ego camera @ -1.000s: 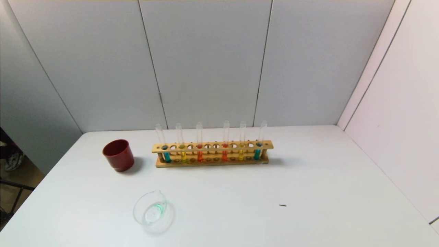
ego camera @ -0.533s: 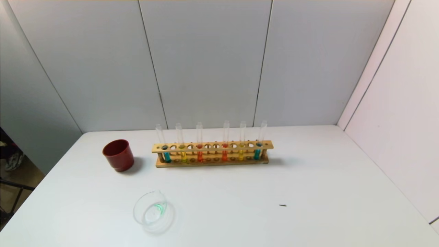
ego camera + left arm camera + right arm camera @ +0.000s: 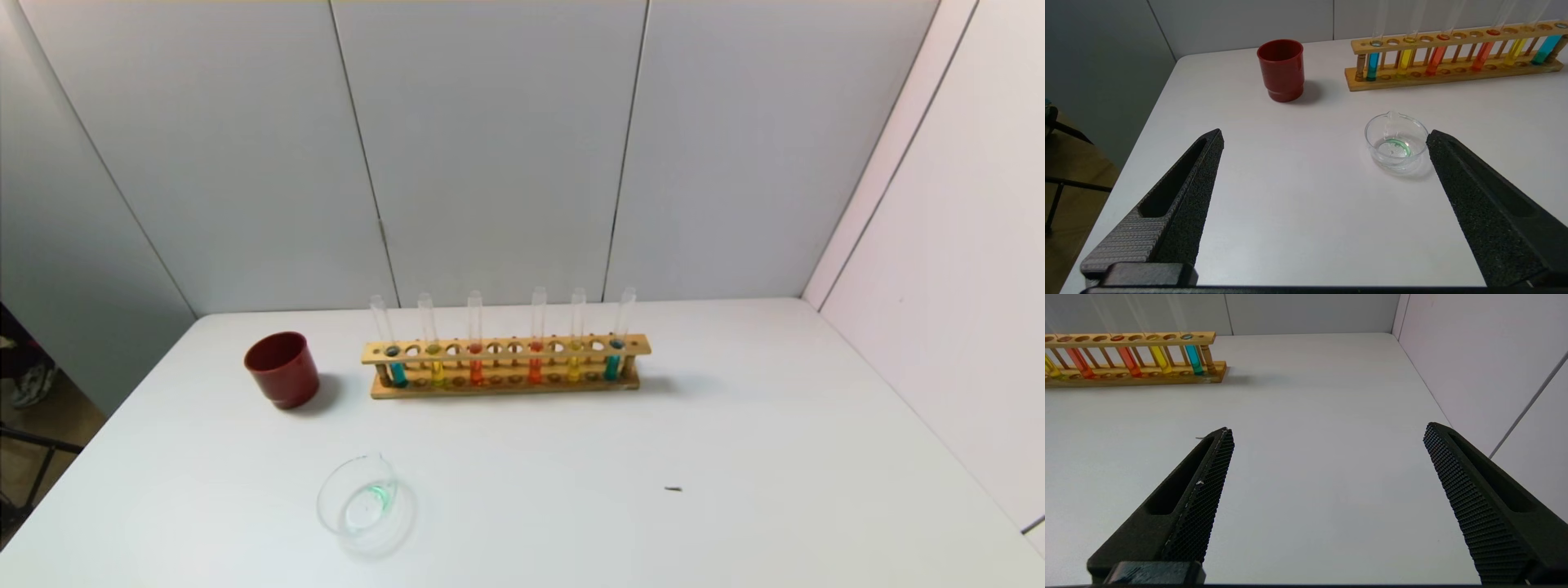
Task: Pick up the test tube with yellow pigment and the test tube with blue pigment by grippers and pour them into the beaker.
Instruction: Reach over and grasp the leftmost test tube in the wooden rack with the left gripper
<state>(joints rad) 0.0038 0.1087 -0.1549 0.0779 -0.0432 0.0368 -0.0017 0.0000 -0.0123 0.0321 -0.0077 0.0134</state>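
Both grippers hang back at the table's near edge, out of the head view and seen only by their own wrist cameras. Left gripper [image 3: 1323, 139] has its jaws spread wide and empty, with the beaker [image 3: 366, 505] just ahead toward its right finger. Right gripper [image 3: 1327, 430] is likewise spread and empty over bare table [image 3: 735, 425].

Only the left gripper has moved over the last second, rising slightly; the head view matches the two earlier ones, so the task seems barely begun.

Taking the table's middle as the clock centre in the head view, the rack [image 3: 506, 367] stands at 12, the red cup [image 3: 282, 369] at 10, the beaker at 7.

Six tubes stand upright in the rack. Blue tubes sit at both ends [image 3: 397, 371] [image 3: 612, 366], yellow tubes [image 3: 438, 371] [image 3: 574, 367] next inward, orange ones in the middle.

A likely first move is for each arm to reach for a tube at its own end, then carry it to the beaker.
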